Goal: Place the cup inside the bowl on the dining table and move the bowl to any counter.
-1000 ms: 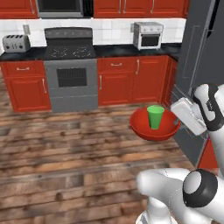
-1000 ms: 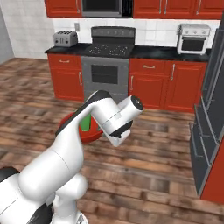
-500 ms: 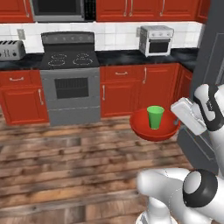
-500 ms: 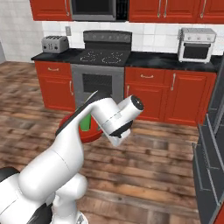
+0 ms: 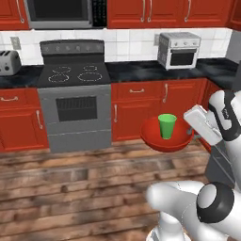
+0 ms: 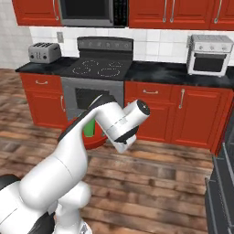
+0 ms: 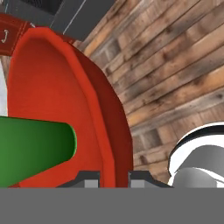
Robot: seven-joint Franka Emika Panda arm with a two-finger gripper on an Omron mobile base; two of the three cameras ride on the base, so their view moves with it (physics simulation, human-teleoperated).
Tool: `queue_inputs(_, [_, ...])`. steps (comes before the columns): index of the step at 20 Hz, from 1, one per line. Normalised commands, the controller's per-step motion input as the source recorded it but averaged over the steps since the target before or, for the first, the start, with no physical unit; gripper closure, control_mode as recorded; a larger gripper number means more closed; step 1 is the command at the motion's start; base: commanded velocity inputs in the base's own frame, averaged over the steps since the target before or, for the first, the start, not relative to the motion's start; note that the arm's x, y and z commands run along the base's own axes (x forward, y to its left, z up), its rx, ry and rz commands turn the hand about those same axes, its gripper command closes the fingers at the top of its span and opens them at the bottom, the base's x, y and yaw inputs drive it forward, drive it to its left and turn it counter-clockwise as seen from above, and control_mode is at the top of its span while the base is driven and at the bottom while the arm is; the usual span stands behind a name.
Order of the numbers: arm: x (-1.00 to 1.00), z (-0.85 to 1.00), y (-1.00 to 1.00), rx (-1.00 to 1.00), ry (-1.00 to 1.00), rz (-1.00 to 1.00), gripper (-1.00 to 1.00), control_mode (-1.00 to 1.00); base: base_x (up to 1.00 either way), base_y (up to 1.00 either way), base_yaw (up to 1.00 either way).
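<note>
The wide red bowl [image 5: 151,137] hangs in the air above the wooden floor, and the green cup [image 5: 166,125] stands upright inside it. My gripper [image 5: 191,133] is shut on the bowl's right rim. The hand view looks along that rim: the bowl [image 7: 52,87] runs between my two fingertips [image 7: 89,178] where the gripper [image 7: 113,177] clamps it, with the cup [image 7: 35,151] at the left. From the right base view the bowl [image 6: 98,142] and cup [image 6: 88,129] peek out behind my arm. The counter [image 5: 141,70] lies ahead. The dining table is out of view.
A stove [image 5: 75,101] stands left of the red cabinets [image 5: 141,110], under a microwave [image 5: 61,12]. A toaster [image 5: 8,62] sits at the far left and a toaster oven [image 5: 180,49] on the counter's right. A dark fridge [image 6: 224,183] flanks the right side.
The whole picture has shifted: the base has driven closer to the stove and counter, which loom larger. The bowl with the cup stays in the gripper's hold.
</note>
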Motion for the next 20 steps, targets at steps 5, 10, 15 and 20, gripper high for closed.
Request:
queue_inputs(5, [0.00, 0.00, 0.00, 0.00, 0.00, 0.00, 1.00, 1.00, 0.98, -0.26, 0.00])
queue_inputs(10, [0.00, 0.00, 0.00, 0.00, 0.00, 0.00, 1.00, 1.00, 0.98, -0.29, 0.00])
queue_inputs(15, [0.00, 0.00, 0.00, 0.00, 0.00, 0.00, 1.00, 1.00, 0.97, -0.36, 0.00])
queue_inputs(20, [0.00, 0.00, 0.00, 0.00, 0.00, 0.00, 1.00, 1.00, 0.72, -0.59, 0.00])
